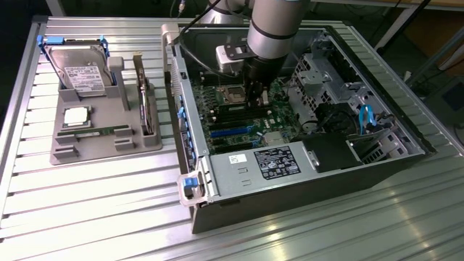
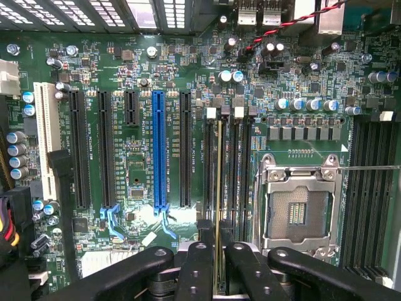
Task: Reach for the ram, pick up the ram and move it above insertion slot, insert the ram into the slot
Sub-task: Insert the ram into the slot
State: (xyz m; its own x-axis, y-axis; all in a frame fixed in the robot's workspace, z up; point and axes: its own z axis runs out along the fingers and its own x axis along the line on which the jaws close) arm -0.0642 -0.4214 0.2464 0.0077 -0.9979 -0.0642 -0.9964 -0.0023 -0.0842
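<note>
My gripper (image 2: pixel 219 251) is shut on the ram (image 2: pixel 219 175), which I see edge-on as a thin pale line running away from the black fingers (image 2: pixel 199 263). The ram's edge lies along the slot (image 2: pixel 220 207), one of several parallel black sockets with pale end clips beside the processor socket. I cannot tell whether it is seated or just above the slot. In the exterior view the gripper (image 1: pixel 255 103) reaches straight down into the open computer case, over the memory sockets (image 1: pixel 236 112) on the motherboard.
A blue expansion socket (image 2: pixel 160 150) and black card sockets run parallel nearby. The silver processor socket (image 2: pixel 301 207) sits close on the other side. Case walls (image 1: pixel 190 136), a power supply (image 1: pixel 272 163) and drive cages (image 1: pixel 319 70) surround the board. A grey holder tray (image 1: pixel 73 152) stands outside.
</note>
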